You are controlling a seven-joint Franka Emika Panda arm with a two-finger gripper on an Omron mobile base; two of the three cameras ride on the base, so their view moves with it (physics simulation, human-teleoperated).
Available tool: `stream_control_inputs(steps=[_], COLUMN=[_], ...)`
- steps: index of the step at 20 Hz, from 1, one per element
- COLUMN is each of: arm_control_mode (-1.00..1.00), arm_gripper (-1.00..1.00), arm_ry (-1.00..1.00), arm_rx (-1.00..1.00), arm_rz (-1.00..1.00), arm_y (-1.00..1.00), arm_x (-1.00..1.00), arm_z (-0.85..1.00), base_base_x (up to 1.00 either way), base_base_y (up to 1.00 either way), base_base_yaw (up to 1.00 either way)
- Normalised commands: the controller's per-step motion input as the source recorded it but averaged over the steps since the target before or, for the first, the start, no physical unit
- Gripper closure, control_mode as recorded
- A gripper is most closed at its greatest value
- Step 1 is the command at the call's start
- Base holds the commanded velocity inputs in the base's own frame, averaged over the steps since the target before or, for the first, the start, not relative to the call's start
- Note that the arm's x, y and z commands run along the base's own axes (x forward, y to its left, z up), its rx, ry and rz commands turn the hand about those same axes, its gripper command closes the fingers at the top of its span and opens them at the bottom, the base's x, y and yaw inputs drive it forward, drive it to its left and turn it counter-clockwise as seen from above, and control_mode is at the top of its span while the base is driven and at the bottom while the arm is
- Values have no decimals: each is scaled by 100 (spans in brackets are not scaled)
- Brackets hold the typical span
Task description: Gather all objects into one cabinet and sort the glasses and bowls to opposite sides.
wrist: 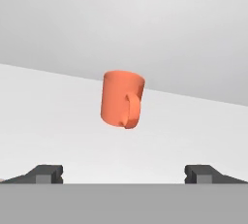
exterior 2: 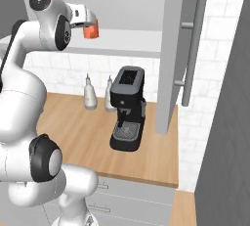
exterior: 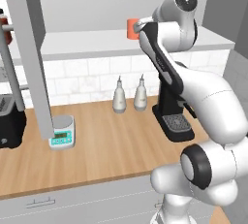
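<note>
A salmon-orange cup [wrist: 122, 99] with a small handle stands upright on the flat white shelf board [wrist: 58, 121] of the wall cabinet, its handle turned toward the hand camera. In the hand view the two dark fingers [wrist: 46, 173] are spread wide apart, one at each lower corner, with the cup centred between them but farther along the shelf, not touched. From the left base view the cup [exterior: 132, 28] shows just past the wrist of the raised white arm [exterior: 169, 34], and from the right base view it [exterior 2: 90, 29] sits right at the front of the gripper [exterior 2: 93, 23]. A tall dark grey door panel [exterior: 30, 53] hangs open at the left of the shelf. Below, on the wooden desk [exterior: 106, 140], two white spouted bottles [exterior: 130, 94] stand side by side against the tiled wall, a black coffee machine [exterior 2: 128, 107] sits just beside them, and a small kitchen scale [exterior: 63, 133] lies near the foot of the door panel.
</note>
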Motion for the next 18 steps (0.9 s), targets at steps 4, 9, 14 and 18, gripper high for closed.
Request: stream_control_inputs(steps=[4, 9, 14, 18], arm_control_mode=[-100, -100, -100, -100], arm_gripper=[-100, -100, -100, -100], arm_ry=[-2, 0, 0, 0], arm_rx=[1, 0, 2, 1], arm_rz=[0, 0, 0, 0], arm_y=[-7, 0, 0, 0], arm_x=[16, 42, 56, 54], arm_z=[0, 0, 0, 0], base_base_x=[0, 0, 0, 0], base_base_y=[0, 0, 0, 0], base_base_yaw=[0, 0, 0, 0])
